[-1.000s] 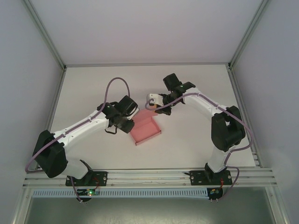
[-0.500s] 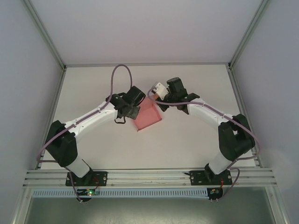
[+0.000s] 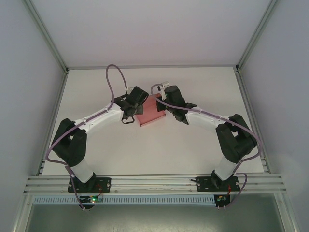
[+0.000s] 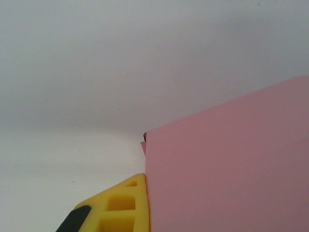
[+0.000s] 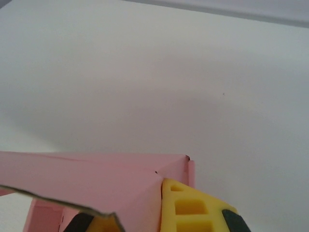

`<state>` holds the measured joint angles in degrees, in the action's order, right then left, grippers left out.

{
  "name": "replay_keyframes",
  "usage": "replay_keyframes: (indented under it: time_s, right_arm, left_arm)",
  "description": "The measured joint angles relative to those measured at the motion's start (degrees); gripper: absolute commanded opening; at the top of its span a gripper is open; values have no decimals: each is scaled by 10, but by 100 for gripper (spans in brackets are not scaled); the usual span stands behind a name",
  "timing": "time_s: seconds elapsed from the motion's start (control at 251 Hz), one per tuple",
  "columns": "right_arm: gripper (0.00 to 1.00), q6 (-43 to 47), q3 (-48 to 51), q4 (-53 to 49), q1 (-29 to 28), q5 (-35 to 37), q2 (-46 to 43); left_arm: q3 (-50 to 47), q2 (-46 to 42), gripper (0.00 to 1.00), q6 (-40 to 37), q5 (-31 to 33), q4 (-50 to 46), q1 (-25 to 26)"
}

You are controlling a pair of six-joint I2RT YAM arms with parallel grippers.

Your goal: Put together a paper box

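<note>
The white worktop (image 3: 203, 87) carries both arms, which reach in from its near edge and meet a little beyond its middle. The left arm (image 3: 96, 118) slants up to the right, and the right arm (image 3: 212, 118) slants up to the left.

Between them sits the plain pink thin-card paper box (image 3: 150, 115), partly folded, with the wrist heads covering its far side.

The left end effector (image 3: 139, 107) is at the box's left edge. In the left wrist view, one yellow finger (image 4: 126, 203) lies against the edge of a broad pink panel (image 4: 227, 164). The panel hides the other finger, so I cannot tell how far the jaws are open.

The right end effector (image 3: 161, 105) is at the box's far right corner. In the right wrist view, its yellow fingers (image 5: 193, 208) are shut with a pink wall (image 5: 96, 179) between them.
</note>
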<state>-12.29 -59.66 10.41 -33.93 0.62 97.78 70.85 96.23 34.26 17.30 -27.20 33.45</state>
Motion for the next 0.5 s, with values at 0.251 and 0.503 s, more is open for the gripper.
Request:
replay_keyframes:
  time_s: [0.251, 0.503]
  right_arm:
    - [0, -10, 22, 55, -7, 3, 0]
    - [0, -11, 40, 83, -10, 17, 0]
  left_arm:
    - [-17, 2, 0, 49, -22, 60, -24]
    - [-2, 16, 0, 60, -25, 62, -28]
